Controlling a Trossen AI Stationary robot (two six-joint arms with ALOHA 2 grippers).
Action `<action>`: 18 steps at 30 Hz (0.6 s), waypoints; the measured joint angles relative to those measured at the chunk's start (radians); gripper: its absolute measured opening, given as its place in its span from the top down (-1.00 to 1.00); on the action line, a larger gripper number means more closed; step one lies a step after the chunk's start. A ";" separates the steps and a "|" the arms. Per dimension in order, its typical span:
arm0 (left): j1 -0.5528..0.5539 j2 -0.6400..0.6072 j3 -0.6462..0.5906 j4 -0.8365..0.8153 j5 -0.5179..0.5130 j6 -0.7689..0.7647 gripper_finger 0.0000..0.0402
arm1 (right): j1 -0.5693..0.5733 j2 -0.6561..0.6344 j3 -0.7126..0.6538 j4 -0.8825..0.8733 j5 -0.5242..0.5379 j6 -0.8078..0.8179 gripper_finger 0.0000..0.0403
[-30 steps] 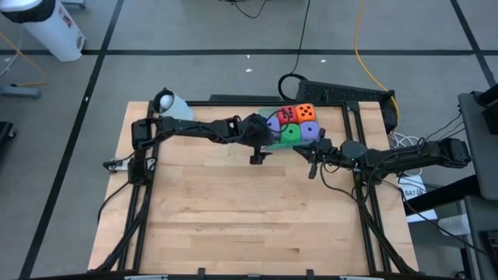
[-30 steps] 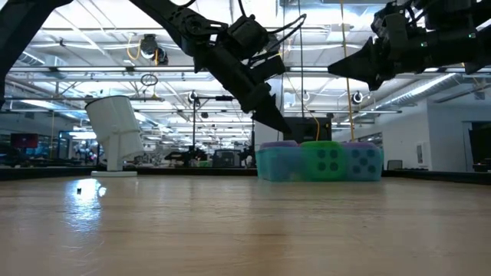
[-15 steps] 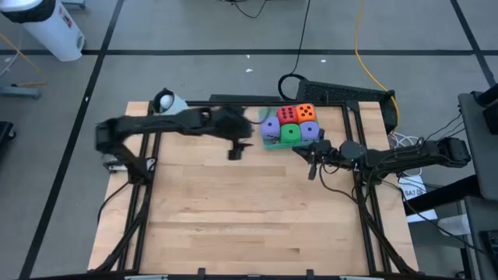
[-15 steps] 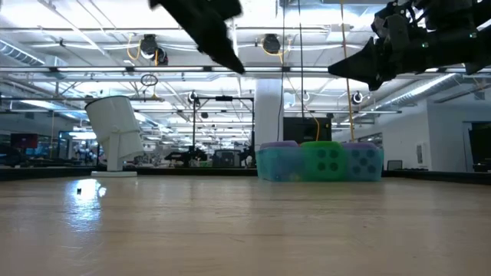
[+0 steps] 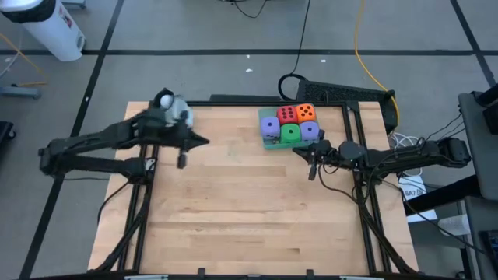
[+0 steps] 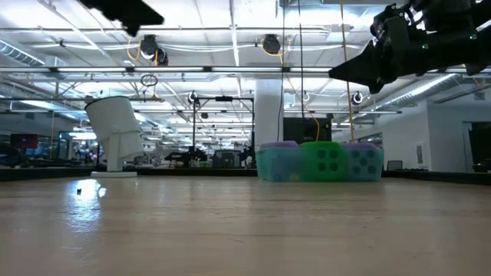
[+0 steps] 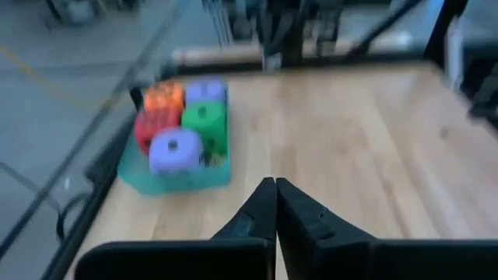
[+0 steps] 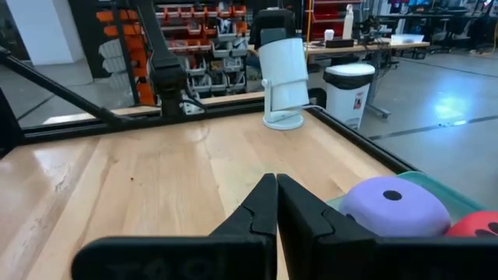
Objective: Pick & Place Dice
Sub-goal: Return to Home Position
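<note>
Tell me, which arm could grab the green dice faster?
Right, probably. The right gripper hovers just beside the tray with the green dice; the left gripper is far off, near the table's left side.

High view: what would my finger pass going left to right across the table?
First the left claw, shut → purple die → green die → second purple die. The right claw overlaps the dice sideways, so I skip it.
</note>
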 joint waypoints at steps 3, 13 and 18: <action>-0.009 -0.156 -0.132 0.086 -0.006 -0.030 0.97 | 0.000 -0.006 0.000 -0.003 0.000 0.006 1.00; -0.018 -0.593 -0.443 0.263 -0.034 -0.113 0.99 | -0.021 -0.178 0.000 -0.104 0.003 0.054 1.00; -0.018 -0.752 -0.561 0.341 -0.026 -0.160 0.99 | -0.049 -0.318 -0.009 -0.212 0.054 0.095 1.00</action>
